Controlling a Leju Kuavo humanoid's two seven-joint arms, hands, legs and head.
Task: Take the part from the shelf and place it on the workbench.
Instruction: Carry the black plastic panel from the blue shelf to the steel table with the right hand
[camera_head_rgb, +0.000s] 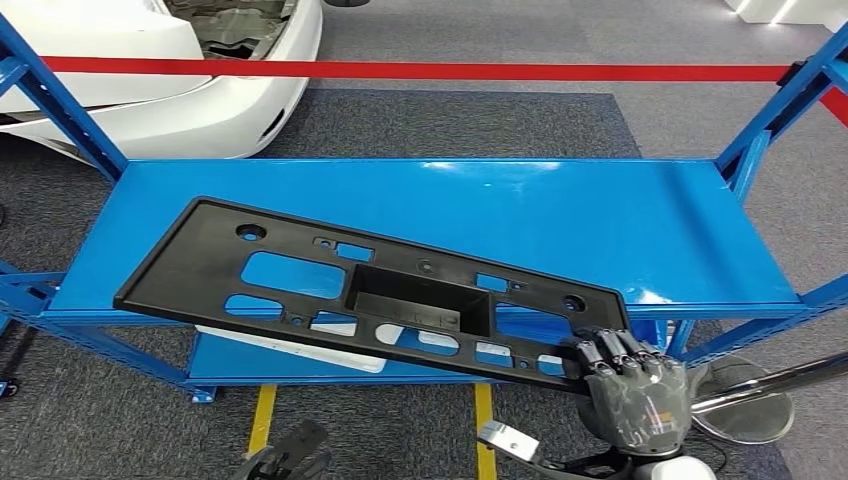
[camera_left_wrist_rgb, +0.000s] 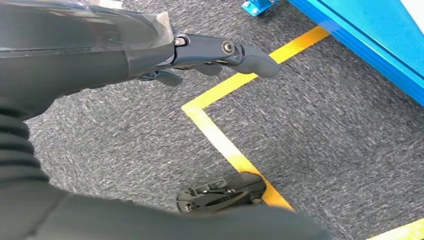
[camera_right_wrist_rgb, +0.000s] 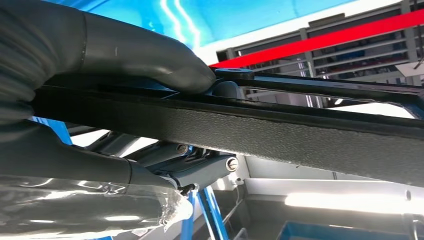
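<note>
Part (camera_head_rgb: 300, 275): black panel w/ cutouts, held slantwise above blue shelf (camera_head_rgb: 600, 215), near edge overhanging shelf's front edge.
R hand (camera_head_rgb: 630, 385): grasping part at its right front corner; fingers (camera_right_wrist_rgb: 150, 60) on top, thumb (camera_right_wrist_rgb: 200, 170) under.
L hand (camera_left_wrist_rgb: 220, 55): over grey carpet w/ yellow tape (camera_left_wrist_rgb: 220, 140), holding nothing, fingers loosely extended.

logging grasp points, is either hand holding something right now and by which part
The right hand grips the black plastic part by its near right corner, fingers on top and thumb beneath its edge. The left hand holds nothing.
</note>
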